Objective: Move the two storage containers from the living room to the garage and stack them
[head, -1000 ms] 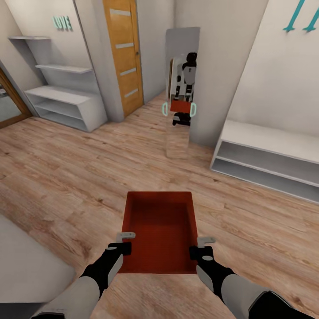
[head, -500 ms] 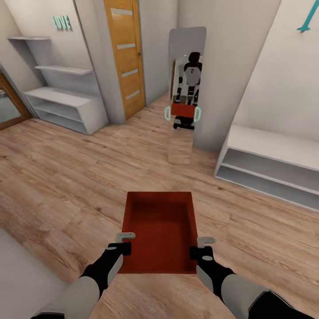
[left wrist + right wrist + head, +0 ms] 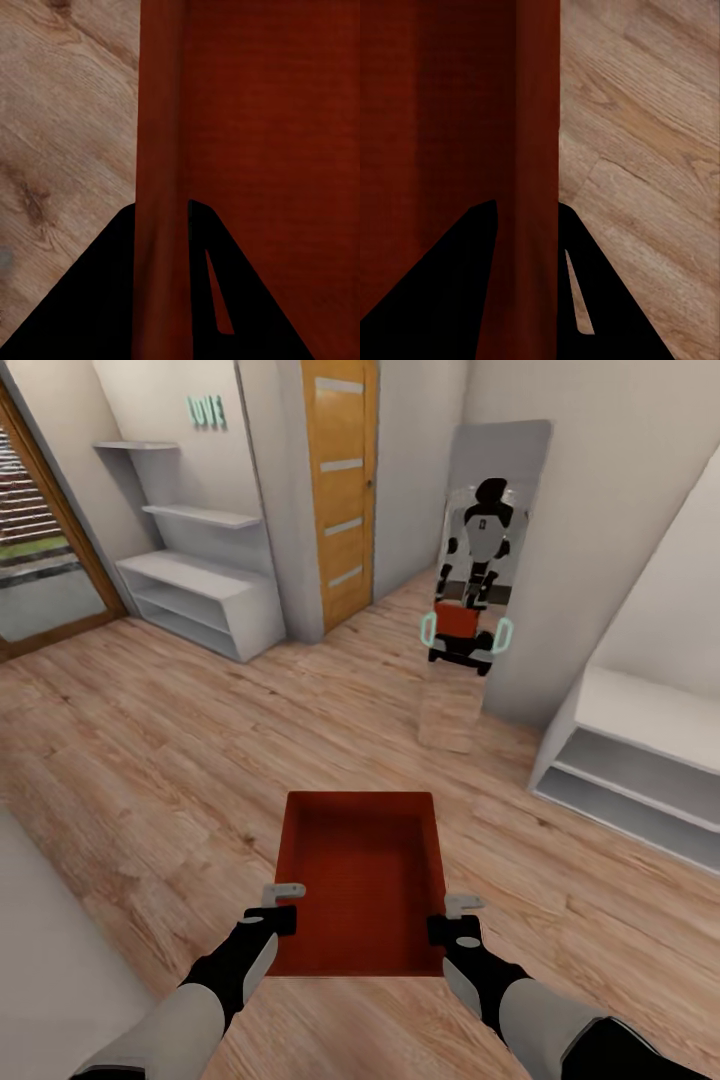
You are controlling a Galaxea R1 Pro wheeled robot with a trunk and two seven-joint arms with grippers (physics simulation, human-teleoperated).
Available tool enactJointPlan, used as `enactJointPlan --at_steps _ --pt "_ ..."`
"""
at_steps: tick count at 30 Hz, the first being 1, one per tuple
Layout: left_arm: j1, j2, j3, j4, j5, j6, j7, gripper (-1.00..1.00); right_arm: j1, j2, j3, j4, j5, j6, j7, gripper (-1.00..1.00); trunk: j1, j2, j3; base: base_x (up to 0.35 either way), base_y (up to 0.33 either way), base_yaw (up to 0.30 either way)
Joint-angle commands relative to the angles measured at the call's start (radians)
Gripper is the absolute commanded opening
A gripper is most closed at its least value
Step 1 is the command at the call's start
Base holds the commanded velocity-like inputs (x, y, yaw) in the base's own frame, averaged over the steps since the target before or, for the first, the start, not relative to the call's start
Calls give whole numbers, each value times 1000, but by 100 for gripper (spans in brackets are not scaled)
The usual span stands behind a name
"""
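Swinging left since a second ago, the head camera now brings a glass door (image 3: 45,550) into sight, while mirror (image 3: 480,575) and wooden door (image 3: 340,490) sit further right in frame. Left gripper (image 3: 284,901) pinches the storage container's (image 3: 362,880) left wall (image 3: 161,187); right gripper (image 3: 458,913) grips its right wall (image 3: 538,150), a finger on either side. Carried level above the wood-plank floor (image 3: 150,760), the red-orange bin's long axis points straight ahead from the robot. White shelves (image 3: 200,585) line the far wall.
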Motion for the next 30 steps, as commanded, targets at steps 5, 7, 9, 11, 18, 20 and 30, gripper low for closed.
enactJointPlan --at_steps 5,7,9,11,18,20,30 --pt "-1 8 17 -53 3 6 5 -100 0 -1 25 45 -11 -1 0 -100 1 -1 -1 322 0 269" --pt "-1 8 17 -53 3 6 5 -100 0 -1 25 45 -11 -1 0 -100 1 -1 -1 322 0 269" --pt "-1 8 17 -53 2 6 5 -100 0 -1 25 45 -11 -1 0 -100 1 -1 -1 322 0 266" --pt "-1 8 17 -53 2 6 5 -100 0 -1 25 45 -11 -1 0 -100 1 -1 -1 322 0 155" --pt "-1 8 17 -53 1 6 5 -100 0 -1 25 45 -11 -1 0 -100 1 -1 -1 322 0 20" --pt "-1 8 17 -53 1 6 5 -100 0 -1 25 45 -11 -1 0 -100 1 -1 -1 322 0 1" --pt "-1 8 17 -53 1 6 5 -100 0 -1 25 45 -11 -1 0 -100 1 -1 -1 322 0 0"
